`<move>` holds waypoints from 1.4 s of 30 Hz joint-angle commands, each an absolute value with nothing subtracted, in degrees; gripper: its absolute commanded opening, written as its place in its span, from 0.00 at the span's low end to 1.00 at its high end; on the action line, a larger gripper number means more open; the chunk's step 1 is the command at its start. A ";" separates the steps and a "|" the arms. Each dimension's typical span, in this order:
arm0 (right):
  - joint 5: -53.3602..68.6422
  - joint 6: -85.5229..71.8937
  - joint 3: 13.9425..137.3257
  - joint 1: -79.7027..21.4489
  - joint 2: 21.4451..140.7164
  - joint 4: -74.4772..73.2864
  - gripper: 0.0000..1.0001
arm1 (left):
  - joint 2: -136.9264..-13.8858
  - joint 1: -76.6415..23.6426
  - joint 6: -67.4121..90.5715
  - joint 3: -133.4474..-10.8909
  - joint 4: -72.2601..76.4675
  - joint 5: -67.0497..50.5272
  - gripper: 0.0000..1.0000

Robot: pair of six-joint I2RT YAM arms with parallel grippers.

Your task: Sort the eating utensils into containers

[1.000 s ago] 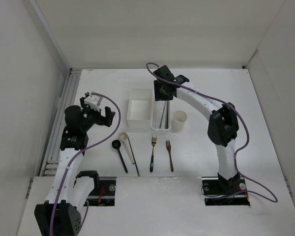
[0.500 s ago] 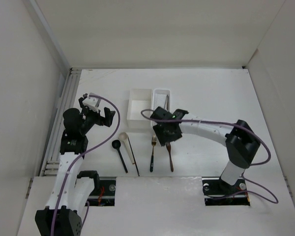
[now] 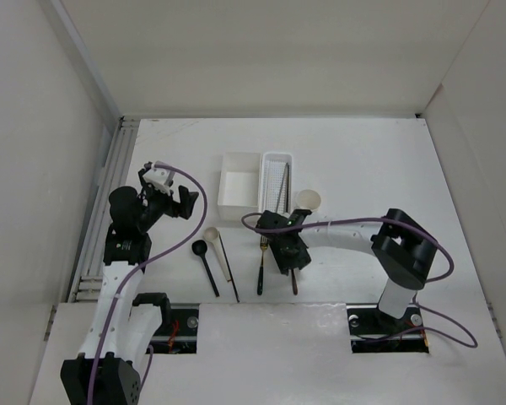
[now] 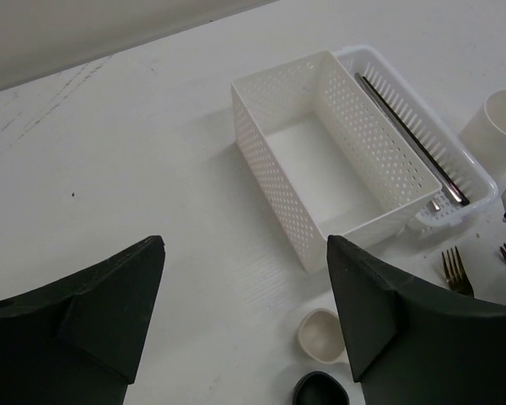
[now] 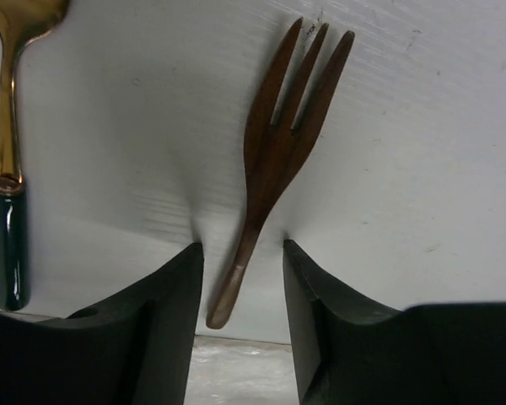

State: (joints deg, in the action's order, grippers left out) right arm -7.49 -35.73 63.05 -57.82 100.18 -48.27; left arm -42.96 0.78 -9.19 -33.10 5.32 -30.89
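Observation:
The small brown fork [image 5: 278, 152] lies on the table, tines pointing away. My right gripper [image 5: 243, 253] is open, its tips down at the table on either side of the fork's handle; from above it [image 3: 292, 263] covers most of the fork [image 3: 293, 283]. The gold fork with black handle [image 3: 261, 266] lies just left of it. The black spoon [image 3: 204, 263], beige spoon [image 3: 216, 245] and a black chopstick [image 3: 229, 270] lie further left. A metal chopstick [image 4: 409, 139] lies in the narrow basket [image 3: 276, 169]. My left gripper [image 3: 164, 192] is open and empty, held above the table left of the square box [image 3: 239, 190].
The round cream cup [image 3: 309, 200] stands right of the basket. The table's front edge [image 5: 261, 371] is just behind the fork's handle end. White walls enclose the table at the left, back and right.
My right arm has swung from over the basket down to the brown fork, and its open fingers now stand on either side of the handle. The left arm has barely moved.

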 commanded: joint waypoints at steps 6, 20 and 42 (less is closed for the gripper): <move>-7.82 -36.47 60.12 -57.83 101.95 -40.52 0.18 | -42.10 0.97 -14.50 -35.33 1.67 -35.95 0.54; -17.91 -33.67 62.21 -57.83 82.63 -44.47 0.00 | -42.62 0.97 -15.56 -38.85 -3.43 -44.91 0.00; -52.76 -22.41 64.44 -48.62 69.79 -7.66 0.00 | -42.54 0.97 7.91 -39.99 8.44 -28.39 0.00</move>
State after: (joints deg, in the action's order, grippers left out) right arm -49.71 -23.81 67.66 -53.84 70.91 -21.69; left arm -42.98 0.84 5.04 -37.95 4.91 -31.16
